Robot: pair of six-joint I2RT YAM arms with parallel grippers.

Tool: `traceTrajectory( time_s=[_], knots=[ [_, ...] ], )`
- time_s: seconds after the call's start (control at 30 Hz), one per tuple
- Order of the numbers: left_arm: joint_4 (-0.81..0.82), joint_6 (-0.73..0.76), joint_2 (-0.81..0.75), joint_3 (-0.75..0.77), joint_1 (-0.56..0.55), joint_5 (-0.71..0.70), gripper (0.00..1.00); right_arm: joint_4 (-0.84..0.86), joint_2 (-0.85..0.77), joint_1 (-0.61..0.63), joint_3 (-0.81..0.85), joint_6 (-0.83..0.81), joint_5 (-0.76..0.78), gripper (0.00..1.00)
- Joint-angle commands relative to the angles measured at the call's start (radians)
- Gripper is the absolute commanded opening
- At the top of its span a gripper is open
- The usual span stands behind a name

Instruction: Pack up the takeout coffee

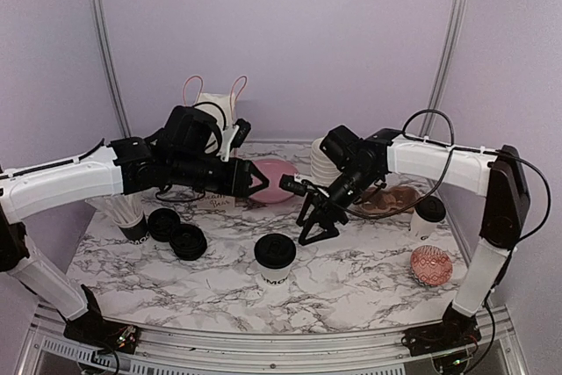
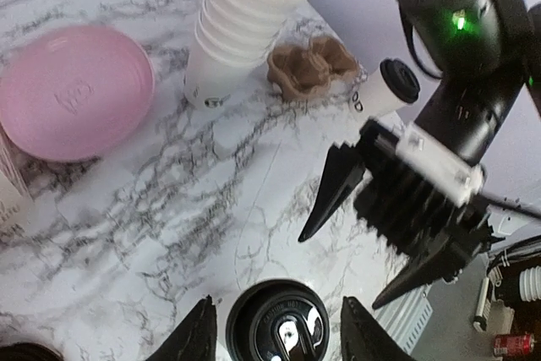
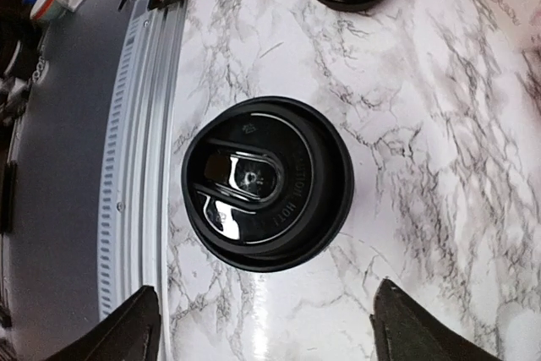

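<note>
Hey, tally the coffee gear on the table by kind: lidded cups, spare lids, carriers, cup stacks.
Lidded coffee cups: 2
Spare black lids: 2
Cardboard cup carrier: 1
Stack of empty white cups: 1
Total: 6

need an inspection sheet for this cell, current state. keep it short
Surface: marble table, no spill seen.
Job's things: centre lidded cup upright; right lidded cup upright beside cardboard carrier, neither in it.
Clutter: pink plate, cup stack, two black lids, straw cup, paper bag, pink patterned ball.
Grippers: left gripper and right gripper open, empty, near centre cup.
Cables: black cable loops above right arm.
Surroundings: lilac walls, metal frame posts.
</note>
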Motion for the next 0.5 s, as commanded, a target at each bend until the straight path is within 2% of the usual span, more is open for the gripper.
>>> traceTrajectory(
  time_s=[0.0, 0.07, 0.13, 0.23, 0.33, 0.47],
  knots=[
    [-0.120, 0.196, 0.008, 0.175, 0.051, -0.188, 0.54, 0.036, -0.038, 0.050, 0.034, -0.127, 0.089, 0.94],
    [-0.113, 0.252, 0.004, 0.228, 0.070, -0.278, 0.58, 0.081, -0.055, 0.069, 0.026, -0.154, 0.109, 0.99],
    [-0.083, 0.255, -0.010, 0.220, 0.128, -0.288, 0.60, 0.112, -0.059, 0.092, 0.022, -0.173, 0.126, 0.99],
    [0.046, 0.185, -0.081, 0.081, 0.232, -0.210, 0.61, 0.114, -0.038, 0.146, 0.037, -0.202, 0.183, 0.99],
    [0.190, 0.155, -0.168, -0.062, 0.273, -0.170, 0.62, 0.111, -0.005, 0.181, 0.055, -0.206, 0.206, 0.99],
    [0.215, 0.150, -0.189, -0.105, 0.289, -0.110, 0.62, 0.105, 0.028, 0.204, 0.077, -0.199, 0.229, 0.99]
  ],
)
